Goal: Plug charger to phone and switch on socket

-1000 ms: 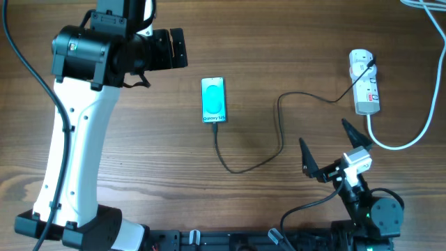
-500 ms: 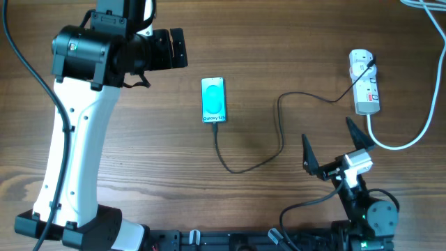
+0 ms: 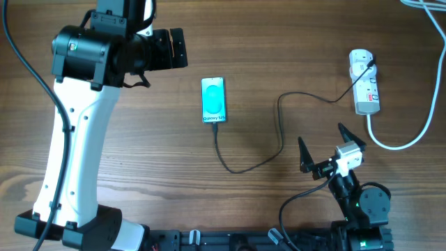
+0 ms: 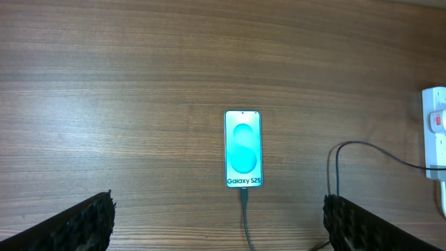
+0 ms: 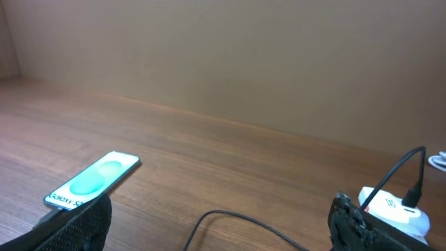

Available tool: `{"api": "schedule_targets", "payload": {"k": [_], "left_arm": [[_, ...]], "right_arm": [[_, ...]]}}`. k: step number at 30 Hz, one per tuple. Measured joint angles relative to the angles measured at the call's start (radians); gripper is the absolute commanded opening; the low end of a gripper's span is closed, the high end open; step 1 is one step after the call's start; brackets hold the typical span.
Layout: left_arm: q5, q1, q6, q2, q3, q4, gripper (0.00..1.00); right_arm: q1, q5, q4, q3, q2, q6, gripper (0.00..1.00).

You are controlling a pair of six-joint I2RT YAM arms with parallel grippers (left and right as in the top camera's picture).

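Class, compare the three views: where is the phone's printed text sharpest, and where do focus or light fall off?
Left wrist view: phone sharp, Galaxy text legible, screen glowing evenly. Overhead view: even light, text tiny. Right wrist view: phone at a shallow angle, text partly hidden; right pincer fingers dark and soft-edged.

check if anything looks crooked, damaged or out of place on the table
Nothing stands out. The phone lies flat and straight with its screen lit, and the charger runs in a loose curve from its lower end to the socket. No damage or spill shows.
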Motion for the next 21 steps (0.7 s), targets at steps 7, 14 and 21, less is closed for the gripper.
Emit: {"api": "schedule_targets", "payload": {"k": [7, 14, 21], "left_arm": [[0.000, 0.000, 0.000, 0.000, 0.000, 0.000, 1.00], [0.000, 0.000, 0.000, 0.000, 0.000, 0.000, 1.00], [0.000, 0.000, 0.000, 0.000, 0.000, 0.000, 1.00]], "right_arm": [[0.000, 0.022, -0.003, 0.000, 0.000, 0.002, 1.00], [0.000, 0.087, -0.013, 0.000, 0.000, 0.016, 1.00], [0.000, 0.139, -0.014, 0.000, 0.000, 0.032, 1.00]]}}
